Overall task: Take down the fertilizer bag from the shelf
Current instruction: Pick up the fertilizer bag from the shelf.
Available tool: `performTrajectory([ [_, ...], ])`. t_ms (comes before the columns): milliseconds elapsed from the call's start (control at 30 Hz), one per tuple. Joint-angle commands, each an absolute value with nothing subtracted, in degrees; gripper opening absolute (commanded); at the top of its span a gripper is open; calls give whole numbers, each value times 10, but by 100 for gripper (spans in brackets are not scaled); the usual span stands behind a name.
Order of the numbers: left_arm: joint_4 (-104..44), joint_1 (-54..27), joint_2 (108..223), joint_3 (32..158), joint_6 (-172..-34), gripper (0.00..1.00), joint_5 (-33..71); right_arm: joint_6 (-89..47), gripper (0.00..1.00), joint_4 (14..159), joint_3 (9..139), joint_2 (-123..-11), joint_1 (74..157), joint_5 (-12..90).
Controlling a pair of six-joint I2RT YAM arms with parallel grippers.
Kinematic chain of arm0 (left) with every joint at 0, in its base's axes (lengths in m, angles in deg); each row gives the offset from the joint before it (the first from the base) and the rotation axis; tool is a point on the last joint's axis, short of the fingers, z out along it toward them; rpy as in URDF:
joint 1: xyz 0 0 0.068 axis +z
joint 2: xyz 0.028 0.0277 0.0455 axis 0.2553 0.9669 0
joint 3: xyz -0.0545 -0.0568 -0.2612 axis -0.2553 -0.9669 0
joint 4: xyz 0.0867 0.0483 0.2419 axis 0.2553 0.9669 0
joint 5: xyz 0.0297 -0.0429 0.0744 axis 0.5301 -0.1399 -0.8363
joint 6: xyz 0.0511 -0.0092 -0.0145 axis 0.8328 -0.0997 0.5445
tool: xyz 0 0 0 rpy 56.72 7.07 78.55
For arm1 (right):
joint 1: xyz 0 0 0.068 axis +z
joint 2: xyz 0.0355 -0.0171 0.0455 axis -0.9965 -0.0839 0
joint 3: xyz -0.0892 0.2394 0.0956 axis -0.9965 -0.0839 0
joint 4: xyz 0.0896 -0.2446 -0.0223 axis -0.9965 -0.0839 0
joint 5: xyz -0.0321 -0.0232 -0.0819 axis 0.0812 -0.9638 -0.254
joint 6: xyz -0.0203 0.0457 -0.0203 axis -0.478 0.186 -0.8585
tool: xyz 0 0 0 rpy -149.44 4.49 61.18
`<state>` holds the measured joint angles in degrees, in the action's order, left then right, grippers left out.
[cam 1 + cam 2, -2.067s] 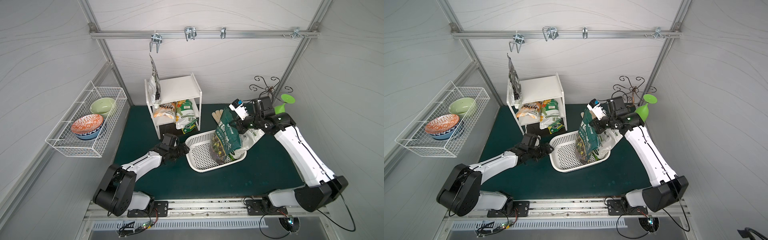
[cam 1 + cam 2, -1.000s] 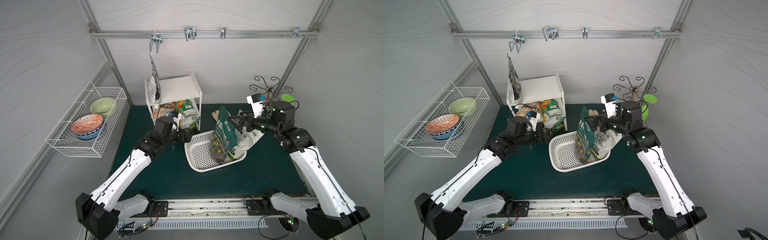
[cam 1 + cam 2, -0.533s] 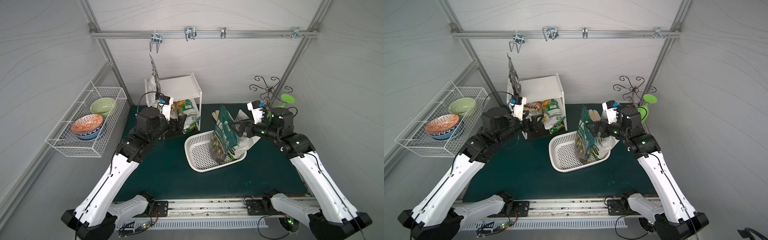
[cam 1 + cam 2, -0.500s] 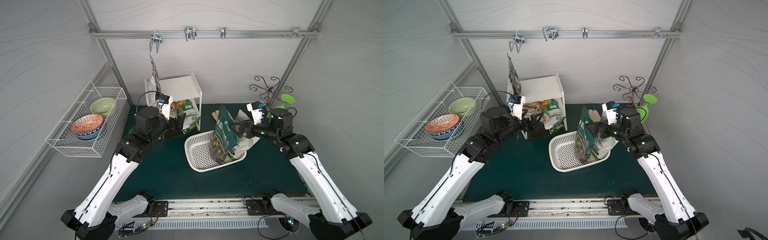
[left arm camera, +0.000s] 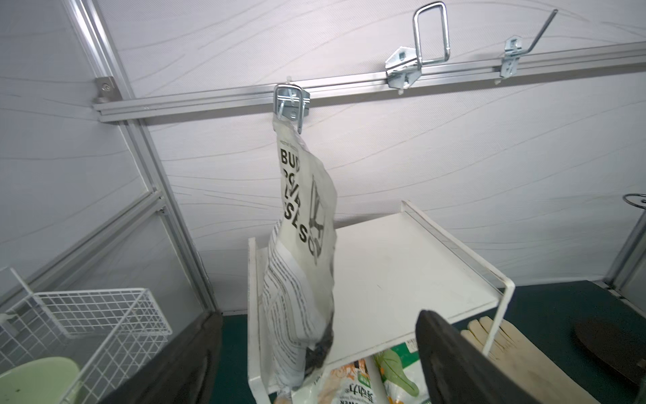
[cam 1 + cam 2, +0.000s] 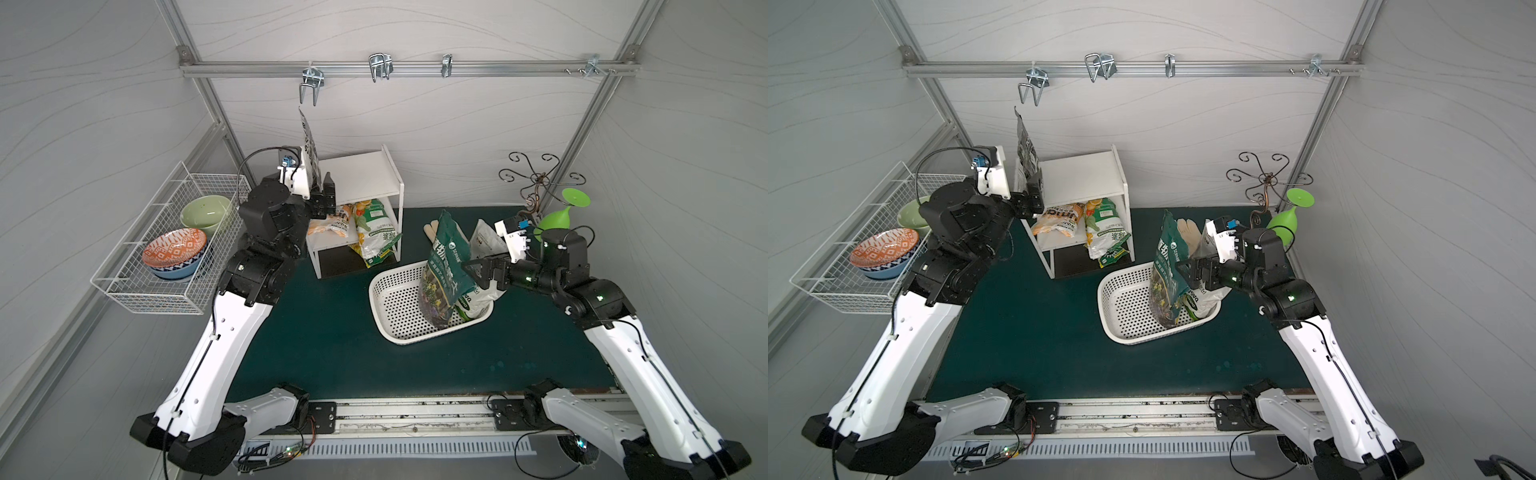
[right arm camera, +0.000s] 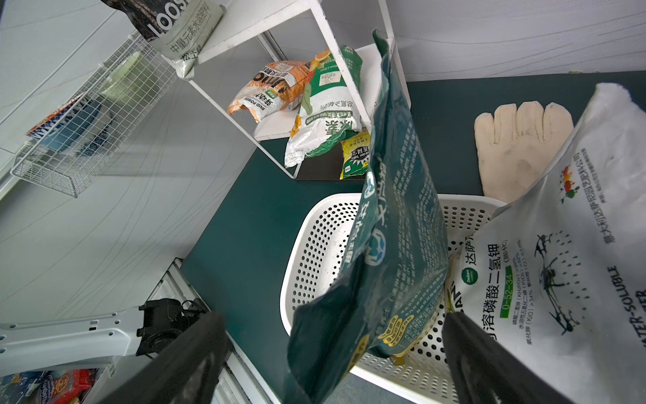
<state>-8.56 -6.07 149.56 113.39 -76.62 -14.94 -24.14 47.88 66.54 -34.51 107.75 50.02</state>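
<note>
Right gripper (image 6: 474, 274): waiting, jaws wide apart, beside tall dark green bag (image 6: 446, 266).
Left gripper (image 6: 323, 198): holding jaws apart around the black-lettered white plastic fertilizer bag (image 5: 300, 266); calling for a low pinch.
Small white two-board shelf (image 5: 402, 266): sitting just under the bag's lower end.
Silver metal hook (image 5: 291, 105): behind the bag's top; likely needing no unhooking first.

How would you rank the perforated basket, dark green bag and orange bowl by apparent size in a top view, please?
1. perforated basket
2. dark green bag, upright, so nearer the camera
3. orange bowl
</note>
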Motion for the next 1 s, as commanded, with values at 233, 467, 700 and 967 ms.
performTrajectory([
  [233,-146,-20,1582,1210,-765,81,-119,-262,99,466,681,-356,1076,501],
  [467,-147,-6,1594,1217,-790,0,-105,-277,99,455,688,-349,1075,485],
  [700,-129,-5,1560,1225,-838,0,-41,-274,99,463,690,-359,1075,496],
  [967,-86,-5,1520,1252,-946,0,189,-248,99,497,690,-376,1075,516],
])
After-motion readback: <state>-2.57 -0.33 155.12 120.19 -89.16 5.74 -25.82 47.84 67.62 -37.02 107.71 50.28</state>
